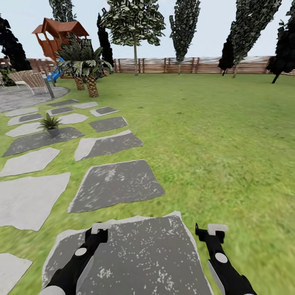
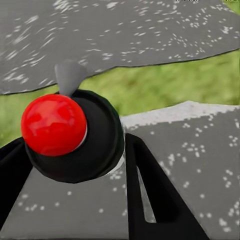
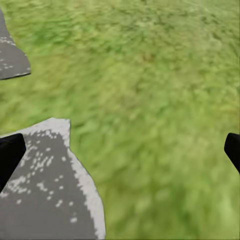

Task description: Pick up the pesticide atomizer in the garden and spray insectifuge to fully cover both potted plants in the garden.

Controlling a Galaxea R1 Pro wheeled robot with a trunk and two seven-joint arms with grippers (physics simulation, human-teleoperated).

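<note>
A: Lawn (image 1: 213, 135) ahead, stepping stones (image 1: 116, 184) running up the left side. What's furthest left?

B: A round paved patio (image 1: 24, 96) with a wicker chair (image 1: 30, 80) at its edge, and behind it a wooden play tower (image 1: 59, 37). Just in front of the patio, one potted plant (image 1: 50, 123) stands on a dark stone, a small rosette of pointed leaves in a grey pot. Palms (image 1: 84, 61) rise a little to its right, and the slatted fence (image 1: 184, 65) crosses the far end of the garden under tall trees (image 1: 133, 24).

A: And the left hand?

B: Left hand (image 1: 99, 229) hangs low over the nearest big stone. In its wrist view the black fingers (image 2: 150, 195) sit on either side of the pesticide atomizer (image 2: 75, 135), a dark round body with a shiny red top (image 2: 52, 125) and a grey nozzle sticking out; the hand is closed around it, narrow.

A: So the bottle is off the ground?

B: It is in that hand's grip, with stone and a strip of grass beneath.

A: The right hand?

B: Right hand (image 1: 211, 230) is over the stone's right edge. Its wrist view shows the fingertips (image 3: 10, 155) at opposite borders, spread wide, with only grass (image 3: 150, 100) and a stone corner between them, holding nothing.
</note>
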